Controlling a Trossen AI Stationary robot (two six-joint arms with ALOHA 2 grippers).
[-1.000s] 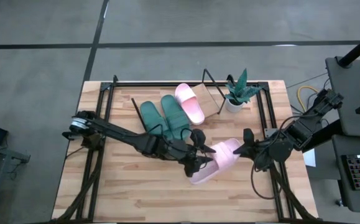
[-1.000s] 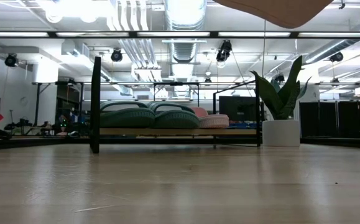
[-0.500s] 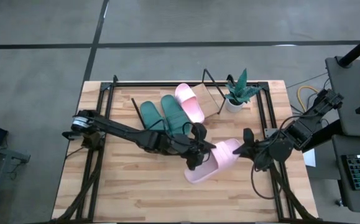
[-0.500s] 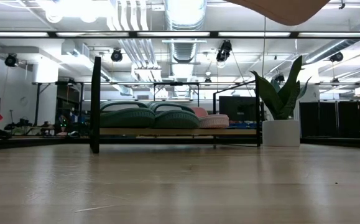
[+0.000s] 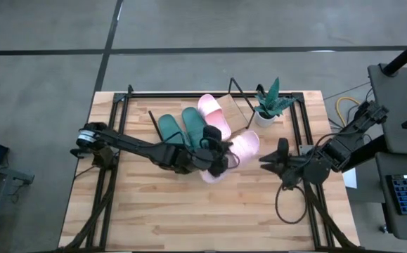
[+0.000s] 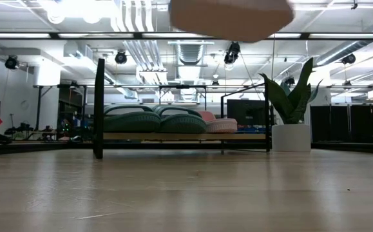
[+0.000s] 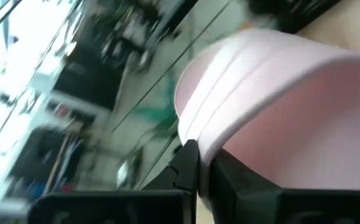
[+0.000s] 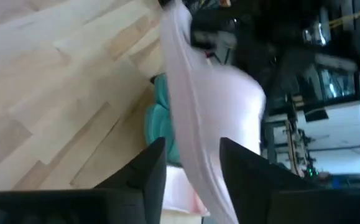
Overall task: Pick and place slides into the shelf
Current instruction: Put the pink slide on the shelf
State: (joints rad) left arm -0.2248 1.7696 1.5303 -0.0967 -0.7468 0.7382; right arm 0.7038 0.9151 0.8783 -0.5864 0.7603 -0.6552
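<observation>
Left gripper (image 5: 217,159): jaws clamped on the raised pink slide (image 5: 233,153), held above mid-desk (image 5: 154,218).
Right gripper (image 5: 268,160): at the slide's 3 o'clock, just apart from it, jaws parted, gripping nothing.
Shelf (image 5: 240,112): toward the desk's 12 o'clock edge, carrying two green slides (image 5: 185,131) and the other pink slide (image 5: 213,114).
Potted plant (image 5: 268,104): at the shelf's 3 o'clock.

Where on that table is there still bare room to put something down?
The near half of the table, in front of both arms, is bare wood. The far half is crowded: shelf with three slides, potted plant, and the left gripper holding the second pink slide.
</observation>
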